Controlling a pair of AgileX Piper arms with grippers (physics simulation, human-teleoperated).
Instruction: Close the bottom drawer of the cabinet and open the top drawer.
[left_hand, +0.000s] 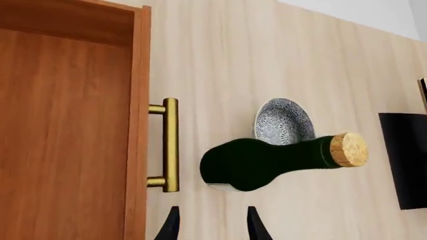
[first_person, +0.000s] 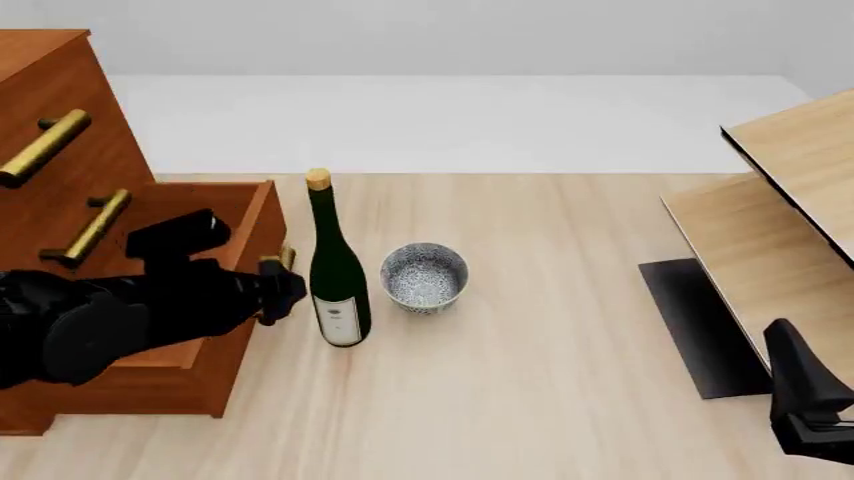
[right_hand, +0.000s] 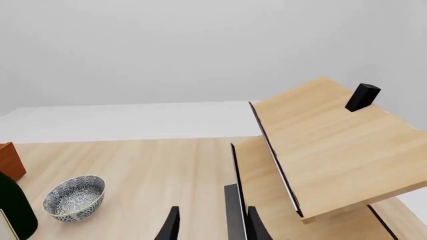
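The left gripper (first_person: 283, 292) hovers with jaws apart, holding nothing, just short of the brass handle (left_hand: 171, 145) of the bottom drawer (first_person: 200, 300), which stands pulled out of the cabinet (first_person: 60, 130) at the table's left. Beside it stands a wine bottle (first_person: 336, 270), then a patterned bowl (first_person: 424, 276). The top drawer (first_person: 40, 120) sits pushed in. The right gripper (right_hand: 210, 225) hangs open near the pale shelf boards (right_hand: 327, 145).

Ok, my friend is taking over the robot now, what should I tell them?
Left gripper: open, holding nothing, just off the bottom drawer's brass handle.
Right gripper: open, holding nothing, parked near the pale shelf.
Bottom drawer: pulled out of the cabinet.
Top drawer: shut.
A wine bottle and a patterned bowl stand close by.
Done: nothing. Left: push the bottom drawer in, pull the top one out.
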